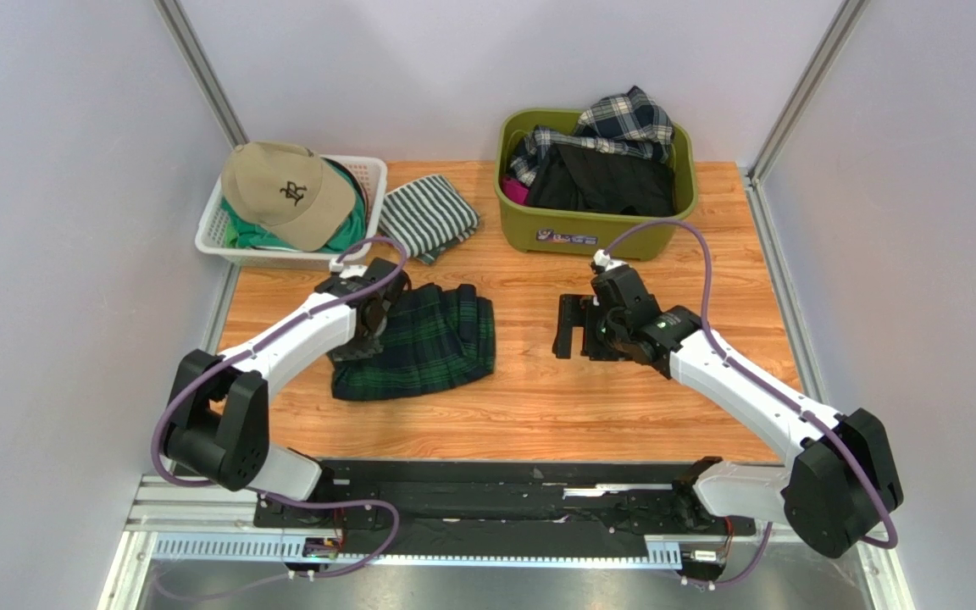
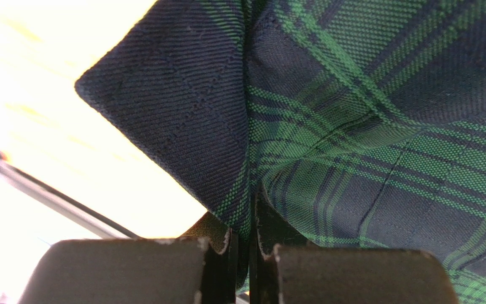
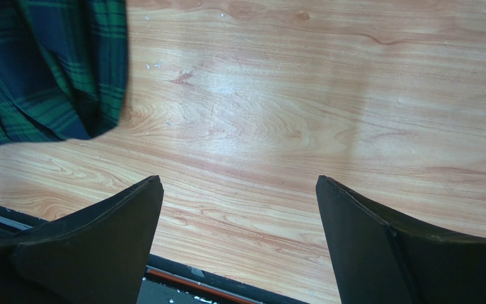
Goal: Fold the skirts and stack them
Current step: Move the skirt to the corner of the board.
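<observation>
Tartan skirt [image 1: 430, 343] lies left of centre on the table [image 1: 659, 394]. It's soft pleated cloth, looks light and floppy, so I'd expect it to drape and drag rather than hold shape. Left gripper [image 2: 242, 253] is pinched tight on the skirt's upper-left edge, a decent spot imo. Right gripper [image 3: 239, 209] hangs with fingers wide apart over the table, holding nothing. Black skirt [image 1: 601, 178] and plaid skirt [image 1: 621, 121] sit in the green bin [image 1: 525, 216], upper right.

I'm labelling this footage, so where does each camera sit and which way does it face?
Top: overhead from behind, looking down at the table; both arms show.
Left wrist: close on the tartan skirt; left hand shut on it.
Right wrist: facing down at the table; right hand open.
Shared: the skirt, in all three.
</observation>
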